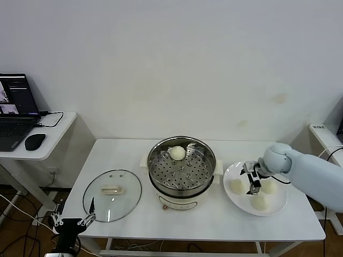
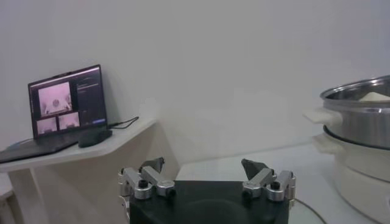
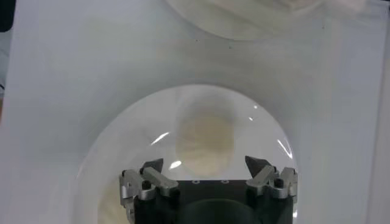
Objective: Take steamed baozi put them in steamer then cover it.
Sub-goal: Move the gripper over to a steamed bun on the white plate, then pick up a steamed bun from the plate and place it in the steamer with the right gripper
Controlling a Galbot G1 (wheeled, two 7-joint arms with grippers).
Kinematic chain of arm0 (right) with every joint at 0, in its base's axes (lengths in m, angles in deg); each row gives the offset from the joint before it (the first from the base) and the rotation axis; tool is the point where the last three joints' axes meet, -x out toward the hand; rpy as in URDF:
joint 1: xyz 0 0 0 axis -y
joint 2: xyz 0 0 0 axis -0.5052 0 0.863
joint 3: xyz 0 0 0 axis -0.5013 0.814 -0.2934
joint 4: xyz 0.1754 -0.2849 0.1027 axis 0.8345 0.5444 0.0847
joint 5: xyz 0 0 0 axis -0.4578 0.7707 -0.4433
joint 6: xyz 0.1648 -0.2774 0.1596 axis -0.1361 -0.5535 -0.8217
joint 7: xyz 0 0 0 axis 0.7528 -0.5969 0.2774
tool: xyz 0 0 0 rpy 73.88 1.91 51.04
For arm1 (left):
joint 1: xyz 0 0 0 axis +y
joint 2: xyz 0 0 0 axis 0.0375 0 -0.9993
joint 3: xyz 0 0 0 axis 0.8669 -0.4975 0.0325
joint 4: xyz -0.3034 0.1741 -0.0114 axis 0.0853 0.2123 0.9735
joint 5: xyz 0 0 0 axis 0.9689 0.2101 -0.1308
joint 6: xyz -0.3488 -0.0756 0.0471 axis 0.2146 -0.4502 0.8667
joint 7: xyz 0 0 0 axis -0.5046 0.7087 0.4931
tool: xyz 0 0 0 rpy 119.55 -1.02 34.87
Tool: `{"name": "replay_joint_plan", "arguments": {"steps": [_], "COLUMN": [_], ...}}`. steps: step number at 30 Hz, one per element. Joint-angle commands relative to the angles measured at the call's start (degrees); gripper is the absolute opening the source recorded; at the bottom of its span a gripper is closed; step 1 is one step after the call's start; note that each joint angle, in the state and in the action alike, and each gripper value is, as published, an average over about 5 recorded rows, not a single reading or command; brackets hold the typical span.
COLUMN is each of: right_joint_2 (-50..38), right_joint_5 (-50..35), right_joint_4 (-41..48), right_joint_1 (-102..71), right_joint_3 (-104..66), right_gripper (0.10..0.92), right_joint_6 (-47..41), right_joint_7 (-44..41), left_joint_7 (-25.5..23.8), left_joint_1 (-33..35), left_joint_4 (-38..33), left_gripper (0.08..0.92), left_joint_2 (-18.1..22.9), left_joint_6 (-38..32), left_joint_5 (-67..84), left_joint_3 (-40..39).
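White laminate covers the table (image 1: 134, 219) that carries everything; at its middle stands the steamer (image 1: 181, 172), a shiny steel pot on a cream base with side handles, its perforated tray bare apart from one bun (image 1: 178, 153) lying near the far rim; the lid is off the pot. To the robot's left of the pot, flat on the table and apart from it, lies the cover (image 1: 112, 195), clear glass with a metal rim and a cream handle at its centre. To the robot's right of the pot sits a white plate (image 1: 278, 210) holding three more buns: one (image 1: 237, 186) nearest the pot, one (image 1: 269, 187) farther right, one (image 1: 259, 202) toward the front edge.

The right arm reaches in from the right; the right gripper (image 1: 253, 178) hangs over the plate with its fingers spread wide and holding nothing, poised between the two rear buns (in the right wrist view the gripper (image 3: 208, 167) has a single bun (image 3: 205, 137) between and beyond its fingertips, though how near they are to touching it is hard to judge from that angle). The left gripper (image 1: 75, 219) is parked high off the front left corner of the table, just short of the cover, its fingers likewise wide apart and empty; the left wrist view shows it (image 2: 203, 166) with the pot (image 2: 359, 119) to one side.

A side desk (image 1: 51, 136) against the wall at the far left bears a laptop (image 1: 16, 110) with its screen lit and a black mouse (image 1: 35, 141).
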Motion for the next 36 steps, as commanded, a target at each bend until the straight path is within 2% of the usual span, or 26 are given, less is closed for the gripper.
{"name": "replay_joint_plan", "arguments": {"steps": [1,15,29,36], "right_joint_2": [2.2,3.7,2.3,-1.0], "right_joint_5": [0.9,2.1,1.9,-0.9], "right_joint_4": [2.5,4.0,2.5,-1.2], "right_joint_1": [-3.4,-3.8,-2.9,2.0], "right_joint_3": [-2.4,-3.6,-3.5,-2.1], "right_gripper": [0.823,0.73,0.57,0.557], "right_joint_6": [-0.2,-0.6,-1.0,-1.9], "right_joint_7": [0.2,1.1,0.6,-0.3], "left_joint_7": [0.0,0.0,0.1,0.1], "left_joint_1": [0.0,0.0,0.2,0.1], "left_joint_4": [0.1,0.2,-0.1,-0.4], "left_gripper": [0.823,0.823,0.823,0.823], "left_joint_2": [0.1,0.5,1.0,0.7], "left_joint_6": [-0.1,-0.2,-0.4,-0.4], "left_joint_5": [0.0,0.0,0.0,0.0], "left_joint_3": [0.1,0.1,-0.1,-0.1]}}
